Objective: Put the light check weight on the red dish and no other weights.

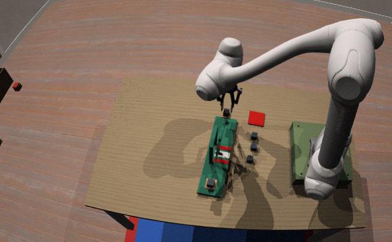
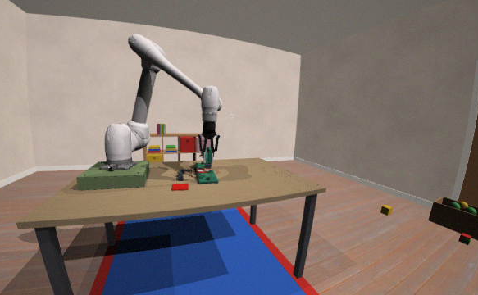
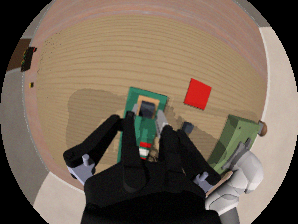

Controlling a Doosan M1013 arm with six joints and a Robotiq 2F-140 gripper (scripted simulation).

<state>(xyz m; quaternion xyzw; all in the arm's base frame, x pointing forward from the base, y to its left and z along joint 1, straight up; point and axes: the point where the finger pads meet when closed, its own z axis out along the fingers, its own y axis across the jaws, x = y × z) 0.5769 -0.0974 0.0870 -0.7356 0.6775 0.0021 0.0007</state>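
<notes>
At the far left of the top view, a brown box [image 1: 0, 90] [image 2: 457, 219] holds green and yellow balls. The red dish [image 1: 256, 118] [image 2: 179, 187] [image 3: 198, 94] lies right of the green balance [image 1: 204, 188] [image 2: 207, 179] [image 3: 162, 98] on the counter [image 1: 115, 175] [image 2: 140, 205] [image 3: 100, 50], carrying no weight. The hand [image 1: 226, 110] [image 2: 210, 152] [image 3: 147, 113] is spread around one dark weight [image 1: 226, 112] [image 3: 147, 109] over the upper pan; another [image 1: 210, 183] sits on the lower pan. A blue rug [image 1: 179, 232] [image 2: 198, 262] lies underneath.

Room beside the red dish
The dish [image 1: 256, 118] [image 2: 179, 187] [image 3: 198, 94] has bare table [image 1: 283, 104] around it; 3 weights in a row stand near 1 side, the balance [image 1: 204, 188] [image 2: 207, 179] [image 3: 134, 93] near another.
</notes>
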